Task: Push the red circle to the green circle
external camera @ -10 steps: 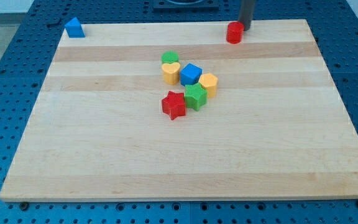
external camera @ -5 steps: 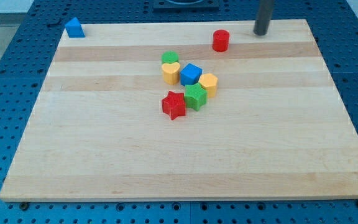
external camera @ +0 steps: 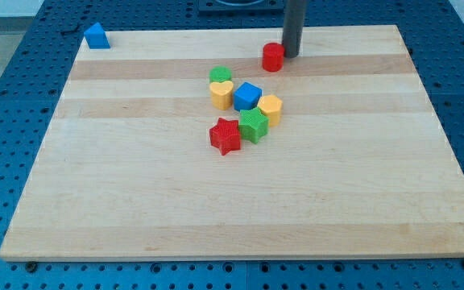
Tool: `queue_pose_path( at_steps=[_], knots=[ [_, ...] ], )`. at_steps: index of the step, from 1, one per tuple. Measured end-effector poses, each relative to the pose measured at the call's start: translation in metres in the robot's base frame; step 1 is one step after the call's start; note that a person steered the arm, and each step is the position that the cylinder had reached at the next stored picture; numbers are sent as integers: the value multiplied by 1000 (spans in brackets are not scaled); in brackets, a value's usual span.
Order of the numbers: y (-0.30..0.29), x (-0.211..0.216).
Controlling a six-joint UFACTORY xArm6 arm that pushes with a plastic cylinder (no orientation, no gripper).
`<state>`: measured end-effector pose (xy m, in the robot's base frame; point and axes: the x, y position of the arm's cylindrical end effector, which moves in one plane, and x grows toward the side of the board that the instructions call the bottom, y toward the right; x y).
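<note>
Task incomplete. The red circle point(external camera: 273, 57) lies far on the surface point(external camera: 135, 201), right of the green circle point(external camera: 221, 75), well apart. My tip point(external camera: 291, 55), a plain rod tool holding nothing, touches its right side.

A pale wooden board point(external camera: 240, 209), made of long glued strips with the grain running across the view, fills most of the frame. It lies on a blue perforated surface point(external camera: 6, 97) dotted with a regular grid of small holes, showing along all four edges of the view. The light is even and soft, casting only faint shadows.
</note>
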<state>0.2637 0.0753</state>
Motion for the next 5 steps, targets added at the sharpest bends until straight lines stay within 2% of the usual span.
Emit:
queue_pose_path(
  at_steps=[5],
  knots=[
    [-75, 23]
  ],
)
